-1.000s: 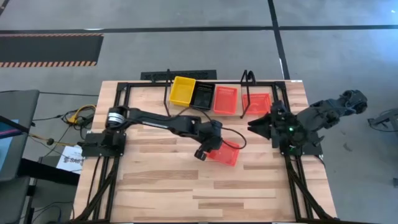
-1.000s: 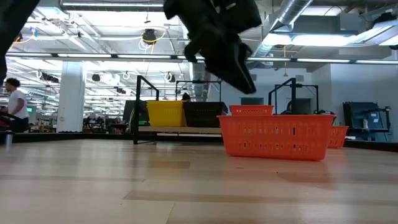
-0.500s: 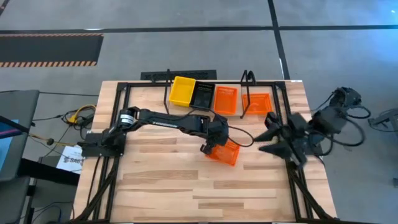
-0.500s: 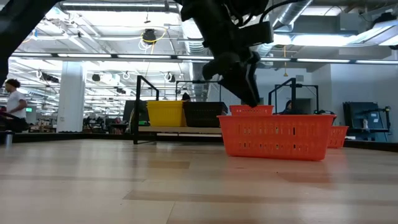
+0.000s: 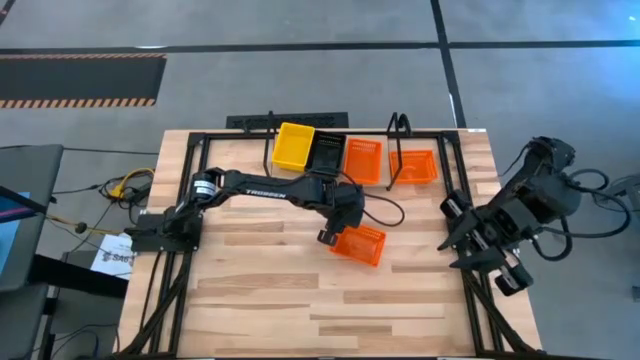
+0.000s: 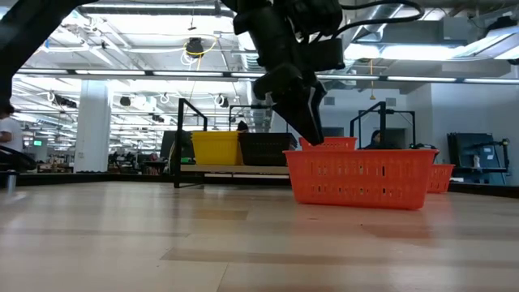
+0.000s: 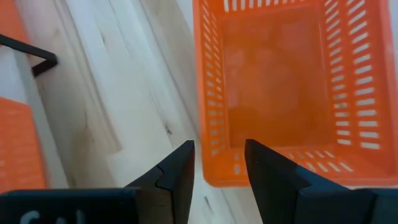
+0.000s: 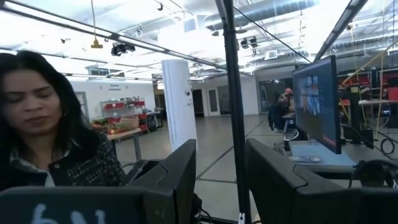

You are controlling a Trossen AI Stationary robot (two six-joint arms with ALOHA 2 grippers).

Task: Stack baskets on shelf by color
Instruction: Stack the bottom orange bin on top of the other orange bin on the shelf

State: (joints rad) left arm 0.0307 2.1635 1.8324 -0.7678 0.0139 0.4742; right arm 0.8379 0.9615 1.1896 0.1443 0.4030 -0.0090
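At the table's (image 5: 250, 290) middle, an orange basket's (image 5: 358, 244) long wall is straddled by the open left end effector (image 5: 328, 236). The right end effector (image 8: 221, 174) is held open off the table's right edge.

Left tool (image 5: 328, 237) straddles the orange basket's (image 5: 359, 244) corner rim; bare surface (image 5: 250, 300) around; shelf (image 5: 330, 175) hoops stand clear behind.

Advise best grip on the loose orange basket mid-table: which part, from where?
Pinch the rim of a short end wall, coming straight down. The basket sits upright and open-topped, apart from the shelf, and its thin mesh wall fits between two fingers. The left gripper is already over that end, jaws open and straddling the long wall's line. The right gripper waits at the table's right edge.
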